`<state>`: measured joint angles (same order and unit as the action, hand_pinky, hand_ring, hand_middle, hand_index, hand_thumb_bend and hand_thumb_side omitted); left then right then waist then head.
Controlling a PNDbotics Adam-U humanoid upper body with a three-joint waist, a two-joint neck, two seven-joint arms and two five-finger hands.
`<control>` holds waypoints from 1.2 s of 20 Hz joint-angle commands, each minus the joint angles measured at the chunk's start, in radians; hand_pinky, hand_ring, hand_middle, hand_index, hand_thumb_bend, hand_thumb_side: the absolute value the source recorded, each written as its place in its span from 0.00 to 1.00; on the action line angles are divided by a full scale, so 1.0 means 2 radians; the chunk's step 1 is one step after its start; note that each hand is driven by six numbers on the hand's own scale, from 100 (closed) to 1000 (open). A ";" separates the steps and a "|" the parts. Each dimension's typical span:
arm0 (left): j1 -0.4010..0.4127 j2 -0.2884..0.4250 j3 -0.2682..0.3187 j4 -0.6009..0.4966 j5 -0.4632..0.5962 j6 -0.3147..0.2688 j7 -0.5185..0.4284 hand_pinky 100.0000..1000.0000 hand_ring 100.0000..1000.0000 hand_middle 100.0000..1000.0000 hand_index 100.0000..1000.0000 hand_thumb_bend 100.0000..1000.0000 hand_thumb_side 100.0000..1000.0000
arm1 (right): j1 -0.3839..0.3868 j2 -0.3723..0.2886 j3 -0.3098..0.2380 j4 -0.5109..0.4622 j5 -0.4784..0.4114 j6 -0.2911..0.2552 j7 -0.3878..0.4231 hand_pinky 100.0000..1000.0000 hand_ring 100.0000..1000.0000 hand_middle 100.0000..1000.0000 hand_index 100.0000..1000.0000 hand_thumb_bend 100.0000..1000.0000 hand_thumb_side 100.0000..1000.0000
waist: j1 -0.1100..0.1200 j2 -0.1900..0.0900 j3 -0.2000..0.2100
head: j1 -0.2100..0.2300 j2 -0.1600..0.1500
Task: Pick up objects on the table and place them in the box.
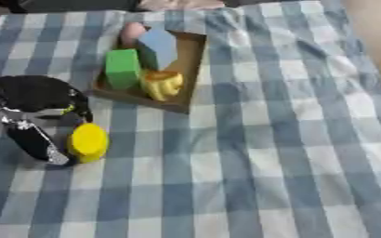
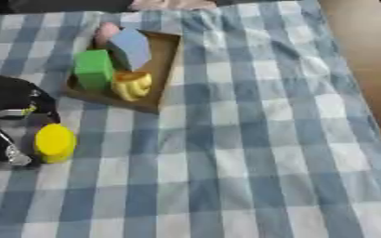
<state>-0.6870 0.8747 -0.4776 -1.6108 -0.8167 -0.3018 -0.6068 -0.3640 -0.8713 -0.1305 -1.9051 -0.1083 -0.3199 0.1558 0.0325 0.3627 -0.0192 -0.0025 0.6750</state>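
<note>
Blue-and-white checked cloth (image 1: pixel 251 153) over the surface. Far left of centre, a shallow brown box (image 1: pixel 190 60) holding a green block (image 1: pixel 122 68), a blue block (image 1: pixel 159 48), a pink rounded piece (image 1: pixel 132 32) at the far end and a yellow bunch-shaped object (image 1: pixel 162 84) at the near end, green just left of blue, yellow touching green's near corner. At the near left, left hand (image 1: pixel 33 100), black with silver joints, fingers (image 1: pixel 37 142) spread open at a yellow cylinder (image 1: pixel 88 142): one black finger against its left side, another arching over its far side. Cylinder resting on the cloth, near-left of the box and apart from it. No sign of the right hand in either view.
</note>
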 commanded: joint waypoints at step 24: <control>-0.057 -0.001 0.071 -0.103 0.107 0.073 0.014 0.69 0.60 0.46 0.62 0.00 0.17 | 0.008 -0.012 -0.012 -0.003 -0.003 -0.001 -0.001 0.86 0.57 0.38 0.74 0.00 0.41 | 0.000 -0.019 0.002 | -0.006 -0.003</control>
<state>-0.7815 0.8546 -0.3588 -1.8090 -0.6212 -0.1648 -0.5646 -0.3417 -0.8589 -0.1414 -1.9020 -0.1090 -0.3190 0.1568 0.0357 0.3492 -0.0136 -0.0112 0.6754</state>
